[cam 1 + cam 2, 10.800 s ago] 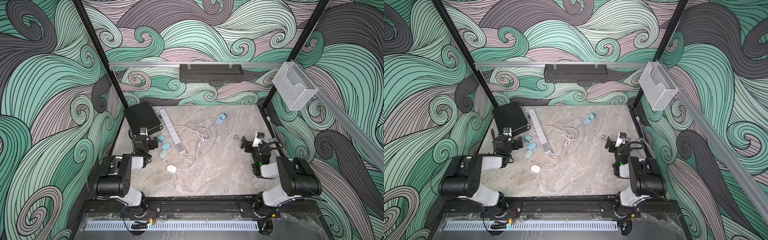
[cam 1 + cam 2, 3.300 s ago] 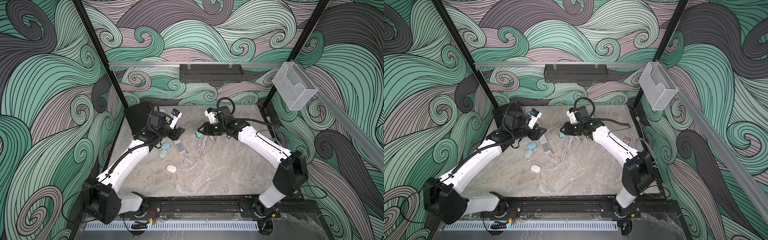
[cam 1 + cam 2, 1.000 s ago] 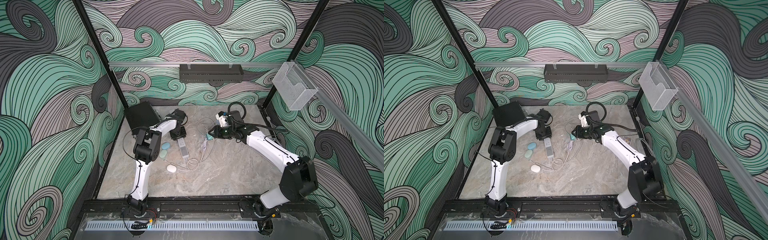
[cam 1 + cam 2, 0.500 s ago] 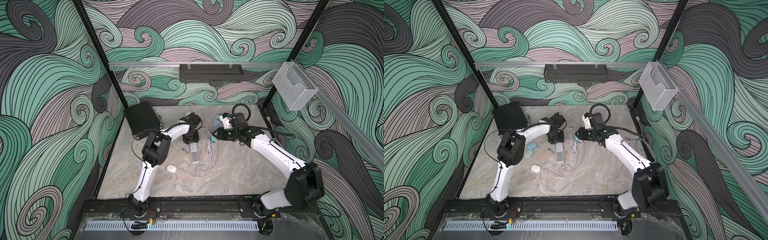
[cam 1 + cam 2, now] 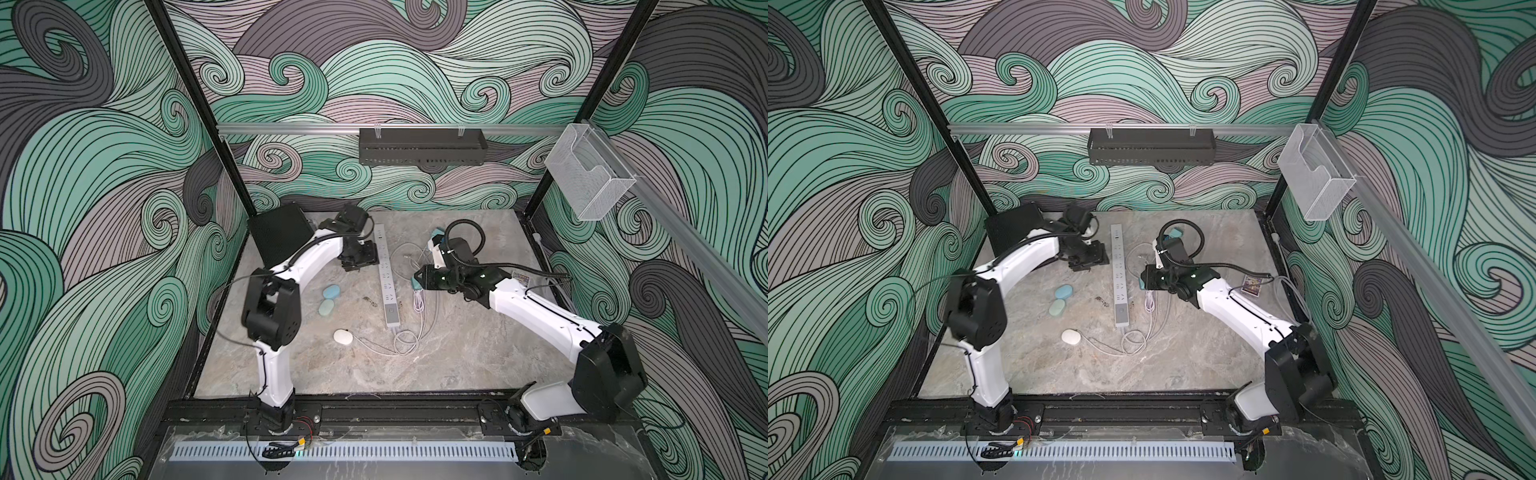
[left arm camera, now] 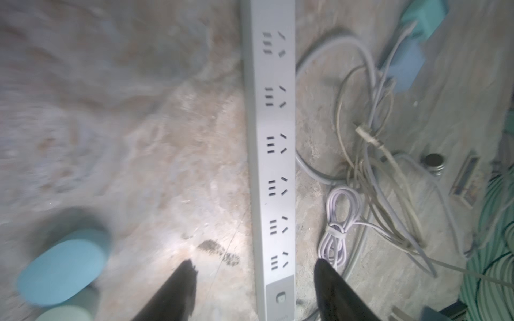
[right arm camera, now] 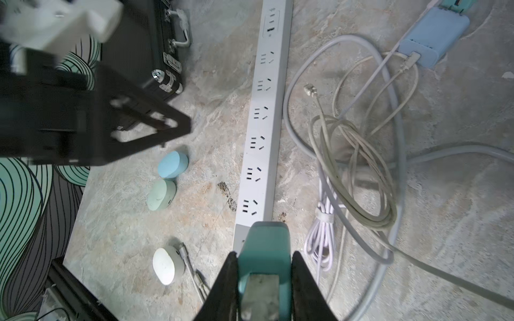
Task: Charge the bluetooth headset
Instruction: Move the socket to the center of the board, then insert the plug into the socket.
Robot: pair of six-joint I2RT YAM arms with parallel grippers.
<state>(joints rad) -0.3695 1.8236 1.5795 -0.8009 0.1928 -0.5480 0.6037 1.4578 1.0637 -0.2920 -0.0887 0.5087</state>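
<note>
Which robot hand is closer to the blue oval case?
Left. The left gripper is just behind the blue oval case, on its side of the power strip; the right gripper, holding a teal charger, is across it.

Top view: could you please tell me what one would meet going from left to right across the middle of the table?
Black case → blue earbud case → white power strip → teal charger → small printed card.

The power strip [image 5: 386,282] lies on the desk [image 5: 457,357] between the pincers; 3 cases [image 5: 331,292] lie toward the left pincer [image 5: 360,261], cables [image 5: 419,305] beside the right pincer [image 5: 415,282].
</note>
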